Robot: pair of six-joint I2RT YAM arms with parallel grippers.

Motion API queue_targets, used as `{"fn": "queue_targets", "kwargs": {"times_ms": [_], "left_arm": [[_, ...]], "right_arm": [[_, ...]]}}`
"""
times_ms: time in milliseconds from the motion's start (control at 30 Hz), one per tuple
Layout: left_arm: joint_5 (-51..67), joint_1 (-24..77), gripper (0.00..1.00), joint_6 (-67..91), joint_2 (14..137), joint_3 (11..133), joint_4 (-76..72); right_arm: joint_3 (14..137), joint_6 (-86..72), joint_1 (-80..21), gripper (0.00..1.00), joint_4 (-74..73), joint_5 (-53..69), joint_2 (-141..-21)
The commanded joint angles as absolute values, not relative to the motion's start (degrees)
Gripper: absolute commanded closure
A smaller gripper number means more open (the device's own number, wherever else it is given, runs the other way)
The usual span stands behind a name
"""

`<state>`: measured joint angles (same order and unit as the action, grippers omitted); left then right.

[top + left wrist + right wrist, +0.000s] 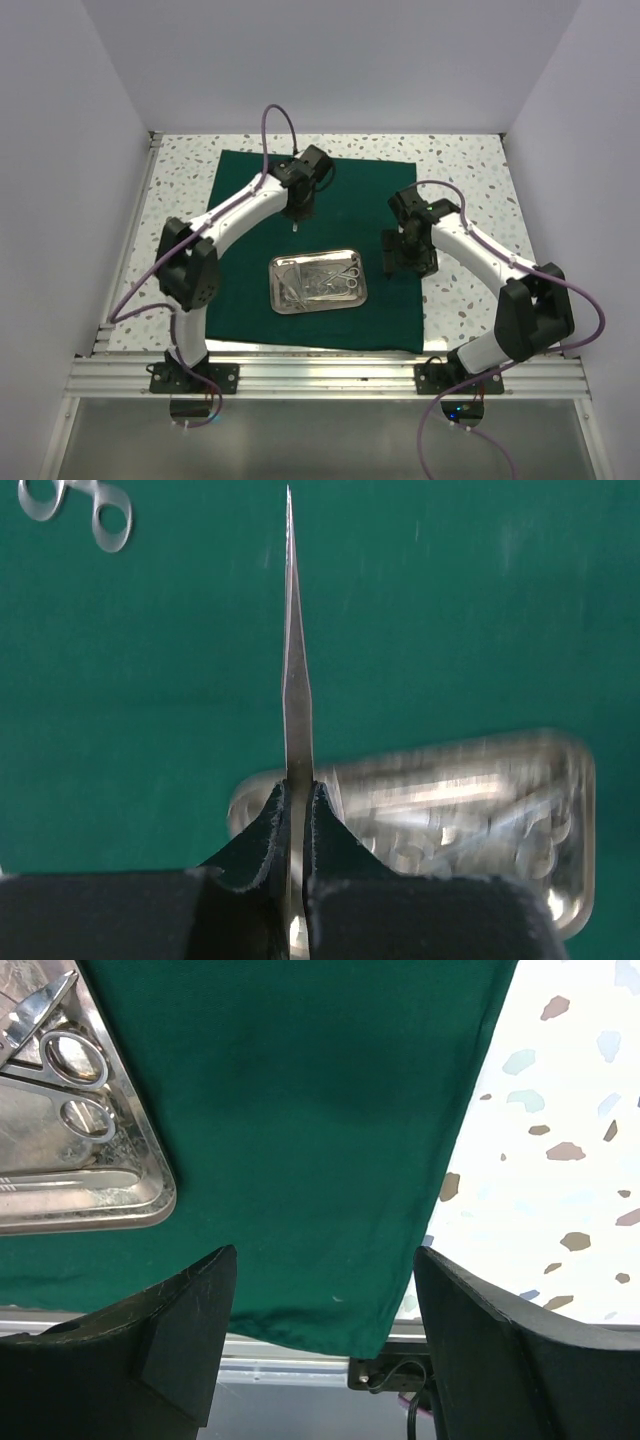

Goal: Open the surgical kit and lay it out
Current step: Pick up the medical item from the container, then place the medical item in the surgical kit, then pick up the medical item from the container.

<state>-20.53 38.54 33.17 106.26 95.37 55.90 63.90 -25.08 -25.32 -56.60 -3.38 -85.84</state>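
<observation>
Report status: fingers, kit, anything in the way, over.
Left fingers shut on slim silver instrument, over green cloth. Right fingers open, empty. Tray on cloth, instruments inside. Nothing in the way.

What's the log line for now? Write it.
left gripper: shut on slim instrument | right gripper: open, empty | tray: on cloth, instruments inside

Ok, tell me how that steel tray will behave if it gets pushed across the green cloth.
The tray looks rigid, so it would probably slide as one piece. The cloth under it is soft and may bunch or drag along. The loose instruments inside would likely rattle and shift.
</observation>
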Motion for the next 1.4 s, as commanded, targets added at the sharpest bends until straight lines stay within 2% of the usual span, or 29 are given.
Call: {"fn": "queue_targets", "kwargs": {"times_ms": [0,133,400,600,700,733,767,967,1133,1233,1367], "left_arm": [[-19.26,33.41,1.00,25.93,115.21,105.87,50.11],[-17.41,29.98,1.00,23.21,123.73,114.42,46.77],[-10.12,27.86,1.00,22.14,135.52,122.60,41.31],[-5.71,27.95,0.99,24.34,132.54,115.50,34.11],[-5.10,27.86,0.88,23.82,133.50,116.01,34.01],[-5.36,27.86,0.83,23.64,133.59,116.19,34.62],[-5.62,27.86,0.73,23.56,133.16,116.28,34.98],[-7.91,28.12,0.66,23.03,121.15,107.94,34.10],[-9.93,31.10,0.67,23.03,109.09,95.65,36.39],[-9.23,34.53,0.68,25.22,101.36,85.54,36.65],[-3.35,40.50,0.67,26.89,95.72,73.68,30.95]], "right_arm": [[63.46,-26.10,-25.05,0.25,-56.77,-2.20,-82.97],[62.76,-26.98,-25.05,0.25,-57.57,-2.99,-81.04],[59.15,-27.69,-25.14,0.25,-56.95,-2.46,-79.89],[60.64,-26.99,-25.05,0.25,-56.60,-2.46,-81.65],[62.04,-26.46,-25.14,0.25,-56.78,-2.55,-82.88],[62.31,-26.28,-25.05,0.25,-56.78,-2.46,-82.88],[62.66,-26.11,-25.05,0.25,-56.86,-2.72,-83.14],[63.90,-25.40,-25.14,0.25,-56.60,-2.81,-83.50],[64.69,-24.44,-25.14,0.25,-52.74,1.04,-82.97],[65.74,-23.47,-25.75,0.21,-49.84,5.79,-84.19],[68.46,-22.76,-28.21,0.10,-48.96,4.93,-86.13]]}}
